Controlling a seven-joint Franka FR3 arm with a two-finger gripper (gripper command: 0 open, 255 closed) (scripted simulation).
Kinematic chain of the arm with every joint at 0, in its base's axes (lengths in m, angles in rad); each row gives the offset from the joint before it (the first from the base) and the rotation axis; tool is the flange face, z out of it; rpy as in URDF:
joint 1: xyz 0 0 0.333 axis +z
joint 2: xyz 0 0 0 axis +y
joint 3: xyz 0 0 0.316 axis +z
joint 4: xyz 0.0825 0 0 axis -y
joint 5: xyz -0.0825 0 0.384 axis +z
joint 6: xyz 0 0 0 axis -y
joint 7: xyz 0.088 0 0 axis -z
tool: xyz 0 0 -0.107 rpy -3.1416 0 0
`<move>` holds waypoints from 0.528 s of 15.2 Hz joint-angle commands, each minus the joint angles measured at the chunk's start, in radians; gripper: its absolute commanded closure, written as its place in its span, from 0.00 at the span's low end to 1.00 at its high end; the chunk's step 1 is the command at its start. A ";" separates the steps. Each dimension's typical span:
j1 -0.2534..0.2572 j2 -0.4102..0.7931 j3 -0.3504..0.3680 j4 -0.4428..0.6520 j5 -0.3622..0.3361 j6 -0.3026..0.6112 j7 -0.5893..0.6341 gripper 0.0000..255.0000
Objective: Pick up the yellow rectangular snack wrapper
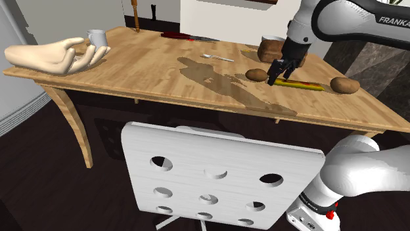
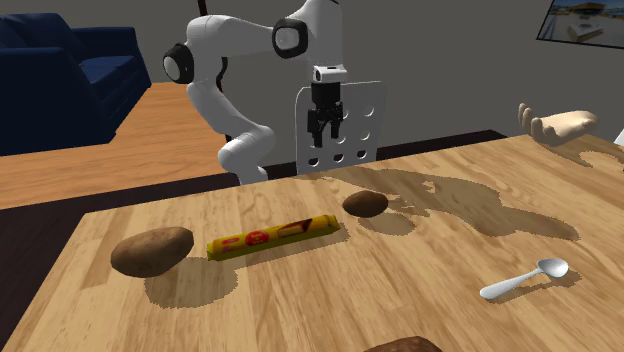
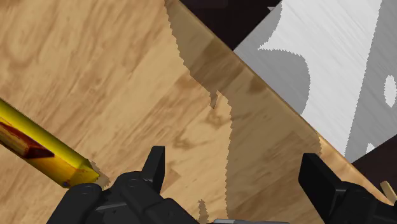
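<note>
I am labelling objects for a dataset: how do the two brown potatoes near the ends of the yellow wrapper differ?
Size: the larger potato is clearly bigger than the smaller potato. Place: the smaller potato lies by the end of the yellow wrapper nearer the open gripper; the larger potato lies by the far end. Both are brown, rounded and rest on the wooden table, untouched.

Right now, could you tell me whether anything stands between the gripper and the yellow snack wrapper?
Nothing visible does. The open gripper hangs above the wooden table with only air between it and the yellow snack wrapper. A small potato lies near one end, a larger potato off the other.
</note>
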 commanded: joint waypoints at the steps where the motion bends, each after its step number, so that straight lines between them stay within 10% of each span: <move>1: 0.000 0.000 0.000 0.000 0.000 0.000 0.000 0.00; 8: 0.022 -0.007 -0.233 -0.018 -0.109 0.009 -0.379 0.00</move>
